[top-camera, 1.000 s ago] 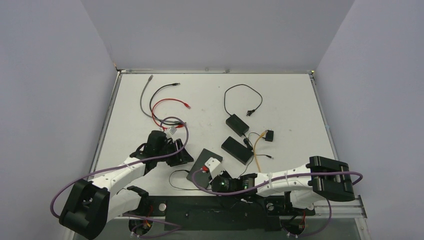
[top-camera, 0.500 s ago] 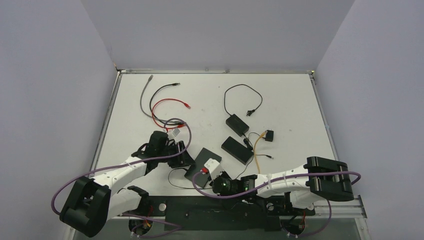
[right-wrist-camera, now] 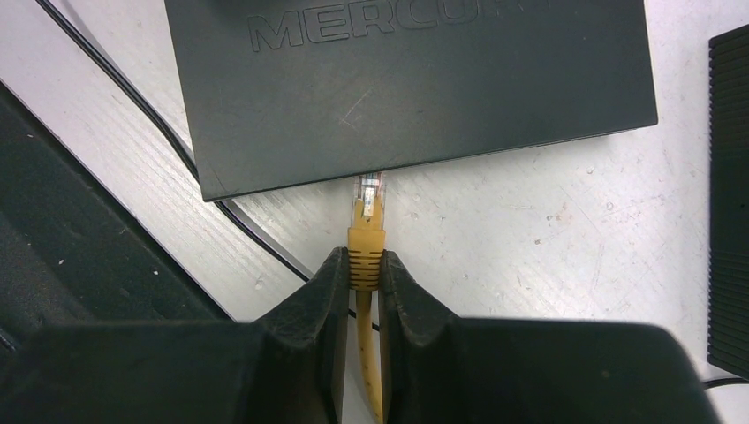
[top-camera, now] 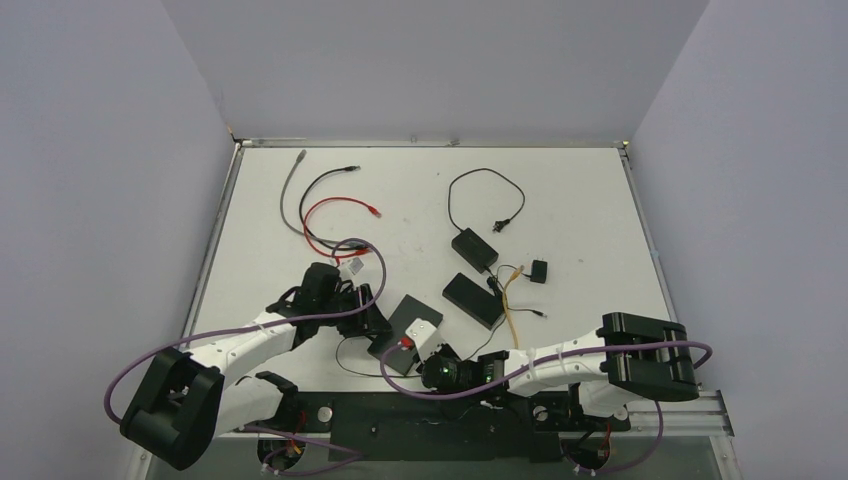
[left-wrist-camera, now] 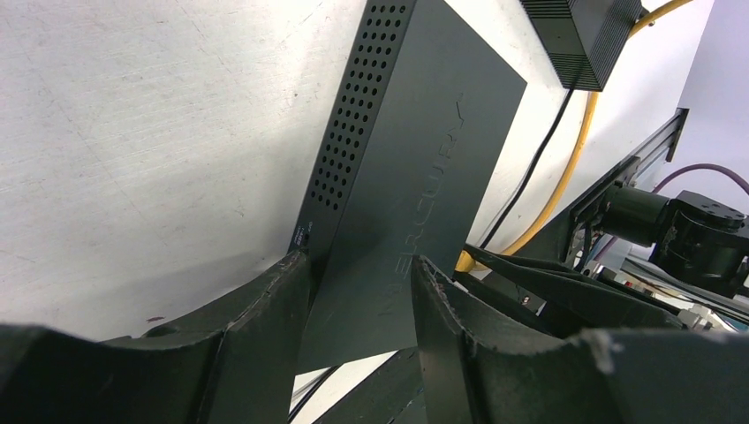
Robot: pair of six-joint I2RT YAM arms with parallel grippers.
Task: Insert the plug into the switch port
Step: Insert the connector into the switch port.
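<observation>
The switch [top-camera: 400, 322] is a flat black box with MERCURY embossed on its top, lying near the table's front edge. My left gripper [top-camera: 368, 312] is closed across its left corner. In the left wrist view one fingertip [left-wrist-camera: 287, 287] presses the vented side of the switch [left-wrist-camera: 415, 168] and the other lies on its top face. My right gripper [right-wrist-camera: 365, 265] is shut on the yellow plug [right-wrist-camera: 366, 231]. The plug's clear tip touches the near edge of the switch [right-wrist-camera: 406, 97]. The port itself is hidden under that edge. In the top view the right gripper [top-camera: 428, 358] sits just in front of the switch.
Two black power adapters [top-camera: 473, 248] [top-camera: 474, 298] lie right of the switch, with the yellow cable [top-camera: 510, 300] running between them. Red, black and grey cables [top-camera: 330, 205] coil at the back left. A thin black wire [right-wrist-camera: 132, 97] passes under the switch. The black front rail [top-camera: 430, 420] is close in front.
My left gripper has slid slightly right, still at the switch's left corner. The right arm has crept left and forward, bringing the yellow plug up to the switch's edge.
</observation>
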